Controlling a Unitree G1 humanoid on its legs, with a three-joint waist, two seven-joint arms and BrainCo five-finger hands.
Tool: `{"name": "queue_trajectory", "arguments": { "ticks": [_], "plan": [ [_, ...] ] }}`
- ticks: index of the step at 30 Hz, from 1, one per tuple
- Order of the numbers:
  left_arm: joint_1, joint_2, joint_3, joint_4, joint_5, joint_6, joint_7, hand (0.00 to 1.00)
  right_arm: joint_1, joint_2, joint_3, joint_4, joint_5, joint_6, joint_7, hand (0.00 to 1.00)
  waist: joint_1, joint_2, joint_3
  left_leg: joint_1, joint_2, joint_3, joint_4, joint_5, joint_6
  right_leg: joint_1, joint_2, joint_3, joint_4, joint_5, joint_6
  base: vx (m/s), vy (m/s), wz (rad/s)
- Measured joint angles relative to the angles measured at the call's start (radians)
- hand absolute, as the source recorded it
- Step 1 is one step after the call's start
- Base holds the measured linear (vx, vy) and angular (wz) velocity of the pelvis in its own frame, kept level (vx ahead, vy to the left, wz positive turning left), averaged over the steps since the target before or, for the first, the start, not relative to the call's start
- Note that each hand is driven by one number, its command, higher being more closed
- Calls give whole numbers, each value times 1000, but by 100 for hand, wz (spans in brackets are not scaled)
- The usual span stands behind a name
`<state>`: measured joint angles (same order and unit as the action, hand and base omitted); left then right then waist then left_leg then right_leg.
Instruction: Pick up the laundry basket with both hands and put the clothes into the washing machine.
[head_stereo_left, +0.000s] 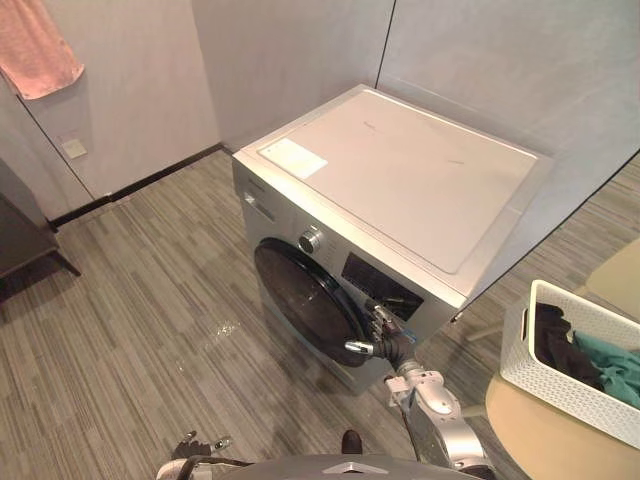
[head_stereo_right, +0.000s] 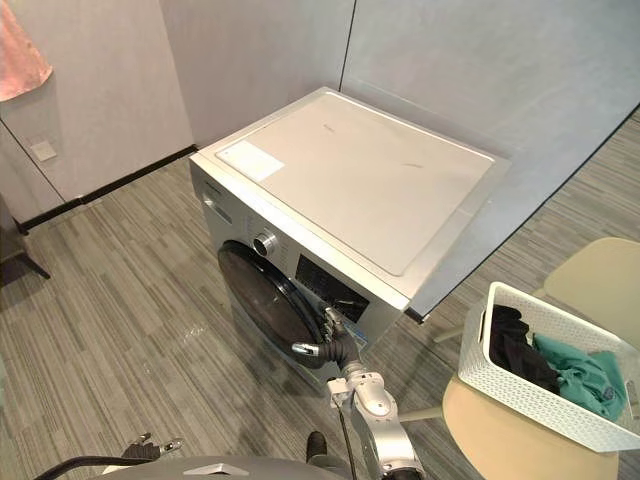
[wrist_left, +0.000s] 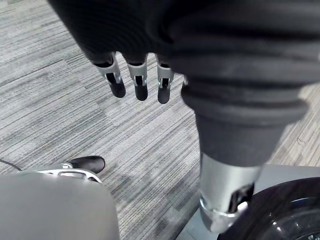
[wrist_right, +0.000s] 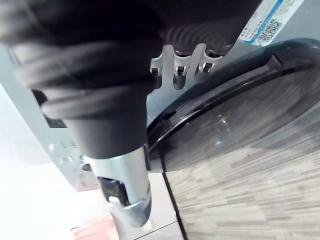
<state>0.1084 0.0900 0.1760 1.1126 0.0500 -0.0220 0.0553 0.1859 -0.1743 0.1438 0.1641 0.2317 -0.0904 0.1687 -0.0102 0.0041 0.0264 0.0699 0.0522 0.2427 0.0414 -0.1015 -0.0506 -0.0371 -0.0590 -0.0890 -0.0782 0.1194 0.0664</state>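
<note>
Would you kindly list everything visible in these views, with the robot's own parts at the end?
washing machine: one, silver-white, centre, against the wall
door: one, dark and round, on the machine's front
laundry basket: one, white, on the beige furniture at the right
clothes: at least two, black and teal, inside the basket
beige furniture: under the basket
towel: one, pink, hanging on the wall, upper left
floor: grey, striped
left robot hand: silver fingers relaxed, over the floor
right robot hand: at the door's rim
</note>
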Motion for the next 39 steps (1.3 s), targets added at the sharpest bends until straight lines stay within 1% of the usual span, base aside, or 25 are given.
{"name": "queue_trajectory", "arguments": {
  "ticks": [3,5,7,8,10,12,15,17,18,19,20,21,22,23,24,25,26,27,30,33,35,36,37,38,39],
  "plan": [
    [3,9,1,6,32,0,-6,0,8,-5,-1,-26,18,-4,7,0,-4,-5,1,0,-1,5,-18,7,1,-3,4,14,-2,3,-1,-95,-50,-7],
    [4,11,3,8,33,0,-6,0,6,-5,-1,-25,18,-4,4,0,2,-12,-3,0,0,7,-26,7,1,-7,5,18,-2,4,-1,-47,-27,-5],
    [7,12,7,9,33,0,-6,0,-19,-6,2,11,17,-17,1,0,8,-20,-9,-5,-1,11,-27,9,2,-17,5,21,-2,6,0,-12,-21,-4],
    [7,14,8,8,33,0,-5,0,-71,-7,4,99,19,-19,-3,0,10,-27,-9,-6,-2,11,-27,11,2,-21,5,22,-2,11,1,0,0,0],
    [5,15,7,8,33,0,-4,0,-132,-18,22,211,19,-16,-9,0,19,-29,-10,-9,-6,11,-26,11,2,-28,6,21,-2,12,2,0,0,0],
    [0,15,0,6,32,0,-3,0,-187,-35,49,301,38,-12,-9,0,30,-28,-8,-18,-10,8,-25,12,4,-33,2,18,-2,14,3,-4,-2,3],
    [-5,18,-10,2,31,0,0,0,-297,-39,50,458,49,-2,-30,0,48,-25,1,-25,-17,-5,-23,13,6,-33,-6,-3,-2,14,4,-15,0,14],
    [-20,20,-32,-4,24,-2,4,0,-416,-48,43,579,48,9,-46,0,57,-20,36,-43,-27,-29,-13,19,15,-33,-19,-22,-2,19,9,-52,6,31],
    [-23,21,-36,-5,15,-3,5,0,-439,-48,41,608,48,6,-53,0,59,-20,47,-53,-29,-36,-6,20,17,-35,-22,-31,-2,22,9,-110,17,35],
    [-30,24,-46,-5,-4,-4,5,0,-465,-45,26,650,52,-15,-61,0,56,-22,68,-67,-35,-52,4,24,23,-36,-28,-38,-1,29,5,-119,14,27],
    [-34,28,-53,-2,-10,-5,5,0,-492,-38,9,689,59,-14,-62,0,58,-24,77,-79,-38,-55,10,25,25,-39,-32,-40,-1,31,6,-175,16,26],
    [-47,28,-69,-4,-22,-8,5,0,-585,-19,-53,813,105,7,-72,0,73,-15,93,-108,-45,-60,20,32,34,-66,-44,-40,8,36,7,-143,15,15],
    [-54,28,-77,-5,-28,-10,5,0,-623,-16,-77,853,118,16,-83,0,79,-8,104,-121,-50,-66,25,35,39,-75,-49,-43,16,37,6,-180,29,32],
    [-72,25,-93,-9,-30,-13,6,0,-694,-18,-130,919,118,31,-115,0,86,10,135,-142,-59,-82,32,39,46,-88,-62,-59,32,37,5,-148,34,37],
    [-79,22,-102,-13,-32,-13,6,0,-720,-22,-149,933,118,35,-131,0,91,18,150,-145,-64,-91,33,42,45,-95,-68,-65,37,34,2,-191,52,55],
    [-86,17,-117,-23,-47,-14,7,0,-758,-30,-173,944,119,35,-154,0,97,34,169,-168,-72,-111,34,57,49,-108,-78,-85,42,32,-2,-142,38,58],
    [-85,17,-128,-33,-55,-14,11,0,-776,-29,-187,943,122,37,-159,0,97,40,187,-177,-77,-132,29,70,50,-108,-82,-102,42,32,-2,-135,33,56],
    [-85,19,-132,-33,-61,-14,14,0,-776,-25,-182,941,122,38,-156,0,98,38,189,-179,-77,-138,24,76,49,-108,-83,-110,43,31,-2,-72,3,45],
    [-77,28,-138,-33,-70,-14,27,0,-741,25,-123,895,122,46,-166,0,102,23,198,-179,-72,-164,18,84,42,-96,-80,-137,47,24,0,-43,-21,24],
    [-78,27,-139,-33,-67,-14,28,0,-657,55,8,785,127,45,-169,0,103,17,198,-160,-70,-168,-24,102,42,-92,-79,-143,53,13,3,1,-14,5],
    [-75,26,-138,-32,-66,-14,30,0,-591,55,181,687,144,47,-161,0,96,13,196,-131,-66,-167,-52,113,38,-79,-74,-142,52,12,10,67,-9,-3],
    [-75,27,-138,-32,-65,-13,30,0,-573,55,228,659,157,47,-150,0,94,12,196,-121,-64,-166,-58,114,38,-72,-73,-143,51,12,11,92,-12,-6],
    [-74,29,-137,-32,-62,-12,31,0,-532,55,327,593,172,48,-113,0,93,2,187,-108,-60,-165,-65,115,40,-62,-67,-143,46,10,13,103,-18,-6],
    [-71,34,-134,-32,-53,-12,32,0,-498,70,390,544,190,49,-103,0,93,-11,175,-100,-56,-163,-66,112,36,-51,-61,-142,36,9,14,105,-22,-7],
    [-70,38,-134,-32,-46,-12,33,0,-482,72,423,519,200,50,-85,0,90,-20,168,-97,-54,-162,-67,110,33,-45,-59,-143,29,9,13,163,-35,-6]
  ]
}}
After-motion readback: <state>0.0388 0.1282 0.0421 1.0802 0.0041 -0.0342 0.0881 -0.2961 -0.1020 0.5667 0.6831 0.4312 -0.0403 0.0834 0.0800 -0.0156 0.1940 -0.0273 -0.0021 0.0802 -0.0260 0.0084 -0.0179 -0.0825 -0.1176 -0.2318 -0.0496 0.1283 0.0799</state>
